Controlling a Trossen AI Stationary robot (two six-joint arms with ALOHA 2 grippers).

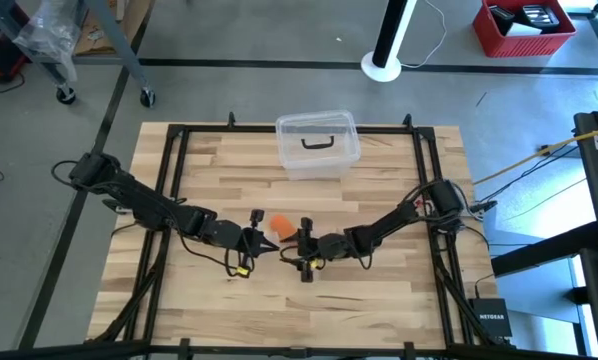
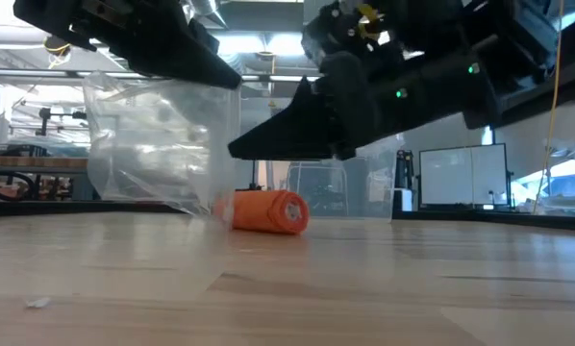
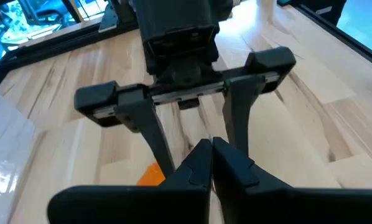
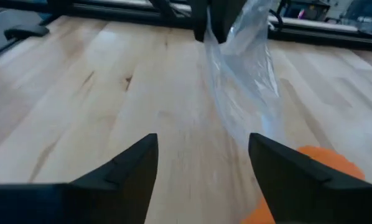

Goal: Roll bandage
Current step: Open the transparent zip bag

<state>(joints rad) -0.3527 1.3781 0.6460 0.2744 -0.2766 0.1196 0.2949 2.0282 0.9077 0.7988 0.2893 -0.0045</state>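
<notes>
Right under my right wrist camera, my own two dark fingers (image 4: 133, 174) stand wide apart with nothing between them but bare wooden table (image 4: 80, 93). My right gripper (image 1: 301, 243) hovers just above the tabletop near the middle of the table, empty. The bandage (image 2: 268, 211) lies beside it as a small orange cylinder on its side, resting on the wood, and it looks already wound up. From my right wrist it shows just past one fingertip, not inside the gap.

My left gripper (image 3: 209, 163) faces me from close by, pinched fully shut. A clear plastic wrapper (image 4: 245, 74) hangs from up where it sits, so I judge it has hold of that wrapper, though the pinch itself is hard to see. The clear plastic box (image 1: 317, 143) with the black handle stands well apart, at the far edge of the table.

To do this step well, I would first check whether the loose end of the roll is tucked down. If I must grip it, I should centre my open fingers across the cylinder's round sides, close gently so the soft fabric does not squash or unwind, and keep clear of the dangling wrapper.
</notes>
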